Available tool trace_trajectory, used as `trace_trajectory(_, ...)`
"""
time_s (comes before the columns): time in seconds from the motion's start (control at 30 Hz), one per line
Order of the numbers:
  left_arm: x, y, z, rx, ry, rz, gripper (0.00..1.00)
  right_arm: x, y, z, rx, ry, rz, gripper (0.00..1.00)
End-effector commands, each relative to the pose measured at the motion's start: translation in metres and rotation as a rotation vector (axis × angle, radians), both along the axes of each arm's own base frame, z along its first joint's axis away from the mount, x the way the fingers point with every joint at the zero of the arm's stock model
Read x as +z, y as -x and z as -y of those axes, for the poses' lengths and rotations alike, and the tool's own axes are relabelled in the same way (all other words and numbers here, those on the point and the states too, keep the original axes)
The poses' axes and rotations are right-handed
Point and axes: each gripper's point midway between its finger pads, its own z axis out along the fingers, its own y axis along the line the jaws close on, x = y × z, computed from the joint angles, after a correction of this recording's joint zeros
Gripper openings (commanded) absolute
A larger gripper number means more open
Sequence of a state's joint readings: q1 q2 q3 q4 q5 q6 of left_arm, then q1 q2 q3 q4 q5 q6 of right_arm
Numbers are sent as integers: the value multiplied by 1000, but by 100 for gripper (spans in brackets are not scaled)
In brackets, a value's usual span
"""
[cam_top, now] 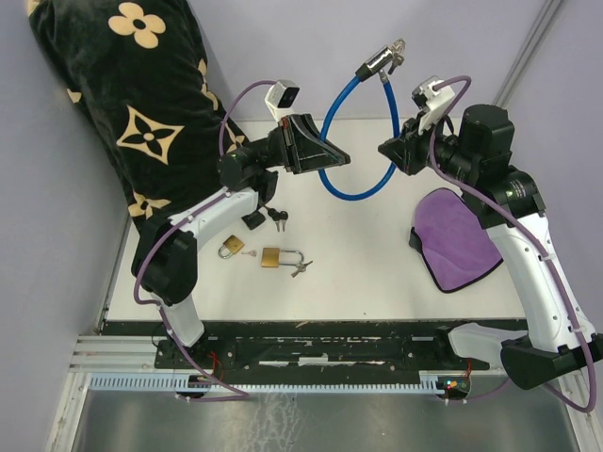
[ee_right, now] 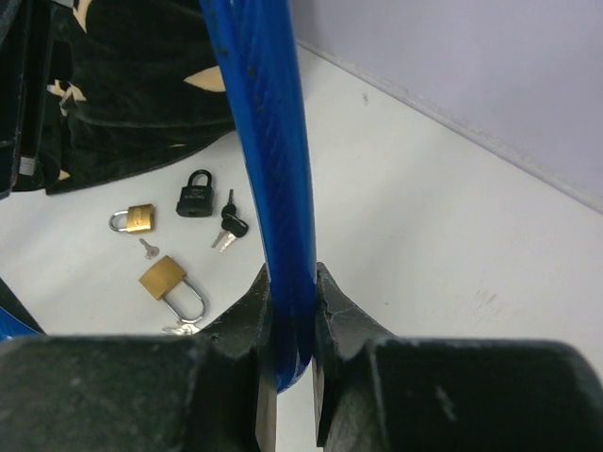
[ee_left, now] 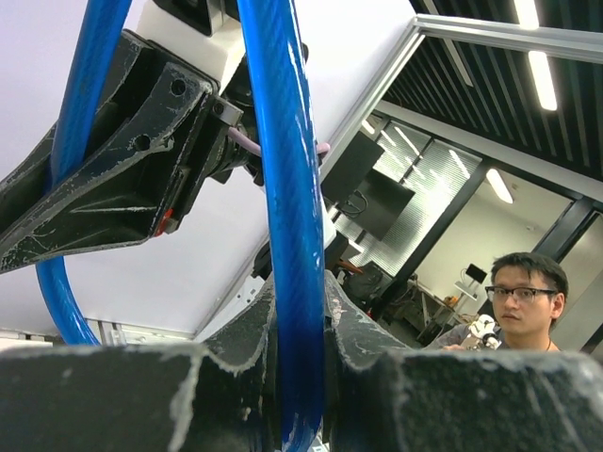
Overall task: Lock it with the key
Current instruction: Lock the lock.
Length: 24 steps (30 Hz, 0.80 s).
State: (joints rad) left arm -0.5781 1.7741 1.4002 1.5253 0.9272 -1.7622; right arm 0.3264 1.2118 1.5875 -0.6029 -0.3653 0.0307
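Observation:
A blue cable lock (cam_top: pixel 350 122) is held in the air between both arms, its loop hanging down. Its lock head with a key ring (cam_top: pixel 384 58) is at the top. My left gripper (cam_top: pixel 330 155) is shut on the cable's left side; the cable (ee_left: pixel 287 235) runs up between its fingers. My right gripper (cam_top: pixel 388 151) is shut on the cable's right side; the cable (ee_right: pixel 273 179) passes between its fingers. On the table lie a small brass padlock (cam_top: pixel 230 248), a larger brass padlock (cam_top: pixel 276 257) with keys (cam_top: pixel 301 269), and a black padlock (ee_right: pixel 195 200) with keys (ee_right: pixel 228 226).
A black cushion with beige flower prints (cam_top: pixel 132 94) leans at the back left. A purple cloth (cam_top: pixel 459 237) lies on the table's right side. A person (ee_left: pixel 523 301) shows far off in the left wrist view.

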Motion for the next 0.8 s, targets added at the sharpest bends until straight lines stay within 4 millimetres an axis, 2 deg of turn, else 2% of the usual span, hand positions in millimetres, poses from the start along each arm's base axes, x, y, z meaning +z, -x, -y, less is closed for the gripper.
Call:
trace_trajectory(0.0,6,27,-12,-46,22,78,3,21,-5,11,6,123,164,2)
trace_trajectory(0.13,-13,18,-6,-25,-71,54,3,27,-7,26,-34,220,230,2)
trace_trajectory(0.3,-30,6,-10,1,-134,22,3,36,-7,39,-62,270,268,1)
trace_trajectory(0.57,-22,8,-23,33,-118,41,3,30,-1,38,-20,305,269,2)
trace_trajectory(0.7,-18,8,-25,41,-116,37,3,28,2,31,21,291,265,2)
trace_trajectory(0.77,-15,8,-26,48,-107,38,6,28,1,29,23,273,258,2)
